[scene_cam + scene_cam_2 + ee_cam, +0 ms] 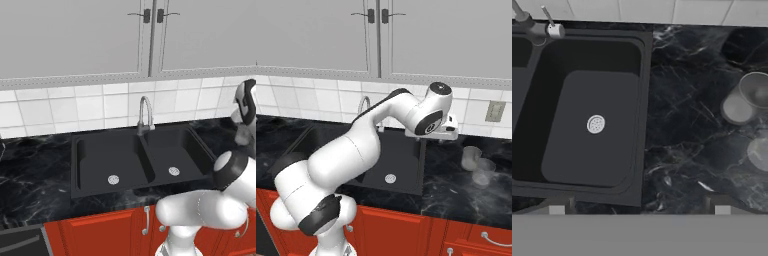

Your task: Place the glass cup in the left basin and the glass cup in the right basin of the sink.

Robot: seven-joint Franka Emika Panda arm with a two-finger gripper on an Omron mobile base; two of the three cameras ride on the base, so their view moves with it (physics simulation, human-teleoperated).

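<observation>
No readable text, labels, brand marks, numbers or signs in any view. Checked the cabinet doors (70, 35) above the sink (140, 157): plain grey. Wall tiles (90, 107) behind the sink: blank. Red lower doors (105, 232) below the sink: unmarked. Wall outlet (495, 111) to the right of the sink: no legible marking. Glass cups (747, 100) on the counter (687, 125) right of the sink: no print visible.

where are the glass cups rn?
Both glass cups stand side by side on the black counter, right of the right basin.
</observation>
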